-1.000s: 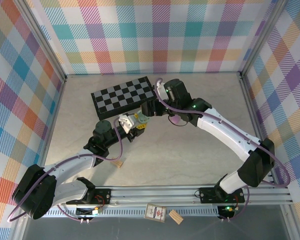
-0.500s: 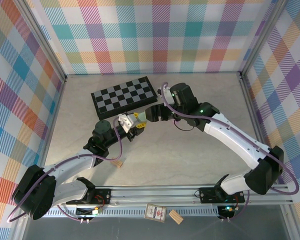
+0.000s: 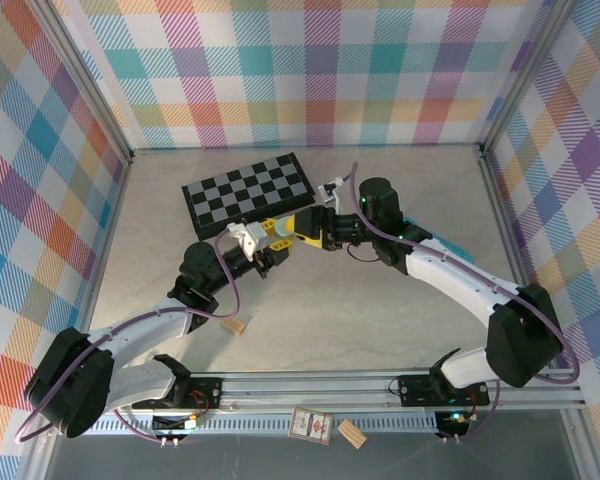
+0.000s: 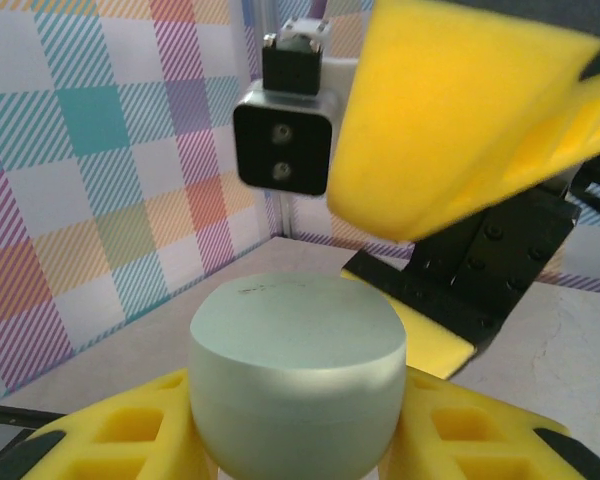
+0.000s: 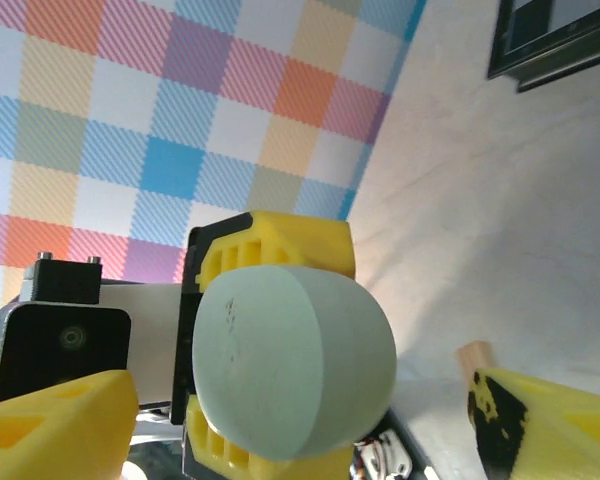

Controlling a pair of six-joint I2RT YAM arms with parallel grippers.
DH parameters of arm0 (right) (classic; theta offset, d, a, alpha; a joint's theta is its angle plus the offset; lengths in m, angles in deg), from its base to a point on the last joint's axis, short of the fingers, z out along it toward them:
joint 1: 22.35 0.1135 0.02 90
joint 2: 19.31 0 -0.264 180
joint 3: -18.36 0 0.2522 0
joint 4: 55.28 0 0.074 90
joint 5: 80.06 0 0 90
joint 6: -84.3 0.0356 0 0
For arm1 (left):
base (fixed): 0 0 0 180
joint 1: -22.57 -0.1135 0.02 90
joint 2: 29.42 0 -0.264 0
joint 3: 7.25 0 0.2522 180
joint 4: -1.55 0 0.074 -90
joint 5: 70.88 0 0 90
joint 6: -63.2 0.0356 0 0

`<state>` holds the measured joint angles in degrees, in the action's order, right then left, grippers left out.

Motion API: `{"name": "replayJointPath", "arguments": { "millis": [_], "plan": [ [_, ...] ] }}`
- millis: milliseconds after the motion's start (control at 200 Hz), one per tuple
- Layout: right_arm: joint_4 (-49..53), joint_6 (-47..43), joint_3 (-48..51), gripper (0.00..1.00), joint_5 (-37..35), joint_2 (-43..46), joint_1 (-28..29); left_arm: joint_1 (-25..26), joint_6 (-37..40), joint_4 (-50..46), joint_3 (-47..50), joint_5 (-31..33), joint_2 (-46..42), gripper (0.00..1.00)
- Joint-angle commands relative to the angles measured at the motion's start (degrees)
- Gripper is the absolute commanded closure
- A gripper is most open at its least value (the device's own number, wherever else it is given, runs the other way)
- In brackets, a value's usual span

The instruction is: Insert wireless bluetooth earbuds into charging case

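The charging case (image 4: 295, 370) is a pale mint green, with a faint dark scuff on its flat top. The left pincer (image 3: 267, 240) is bright yellow trimmed in black, and the right pincer (image 3: 308, 228) wears the same yellow and black. The chessboard (image 3: 248, 192) is checked in black and grey. The walls (image 3: 310, 70) carry a striped pastel plaid of teal, orange, purple, pink and yellow. The table (image 3: 360, 300) is creamy beige, perhaps faintly marbled. A small wooden block (image 3: 238, 326) is tan. The arms (image 3: 450, 275) are white and black.
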<state>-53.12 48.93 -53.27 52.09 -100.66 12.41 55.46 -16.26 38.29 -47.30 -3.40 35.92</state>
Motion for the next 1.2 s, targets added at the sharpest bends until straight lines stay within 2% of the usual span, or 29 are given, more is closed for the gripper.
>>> {"name": "replayJointPath", "arguments": {
  "millis": [0,195,375,525,625,690,845,1010,1195],
  "plan": [
    [-10.8,8.1,1.8,0.18,4.0,-0.9,0.2,0.3,-1.5,4.3,-1.6,-2.1,0.0,0.62],
    [-15.1,11.6,3.2,0.42,5.0,-3.0,0.2,0.3,-1.5,4.3,-1.3,-2.6,-0.2,0.62],
    [-16.3,12.3,4.1,0.58,3.3,-3.3,0.2,0.4,-1.8,4.2,-1.3,-3.2,-0.3,0.62],
    [-15.1,10.9,4.2,0.7,2.4,-2.7,0.2,0.4,-1.4,3.4,-1.2,-3.0,-0.5,0.61],
    [-11.8,7.7,4.2,0.76,0.3,-1.2,0.1,0.3,-0.2,1.4,-1.1,-2.6,-1.2,0.55],
    [-9.2,5.3,4.2,0.77,-1.4,-0.4,0.1,0.3,0.9,-1.2,-1.1,-2.3,-2.2,0.42],
    [-1.0,-2.6,3.9,0.77,-7.2,1.0,-0.1,0.4,4.0,-10.9,-1.4,-1.8,-5.1,0.25],
    [4.4,-7.2,5.1,0.77,-12.8,-1.1,-1.3,0.5,7.2,-21.2,-0.3,0.6,-8.5,0.15],
    [8.3,-7.1,6.5,0.77,-17.7,-6.9,-2.9,0.7,8.9,-32.2,-0.5,0.9,-10.0,0.06]
  ]
}}
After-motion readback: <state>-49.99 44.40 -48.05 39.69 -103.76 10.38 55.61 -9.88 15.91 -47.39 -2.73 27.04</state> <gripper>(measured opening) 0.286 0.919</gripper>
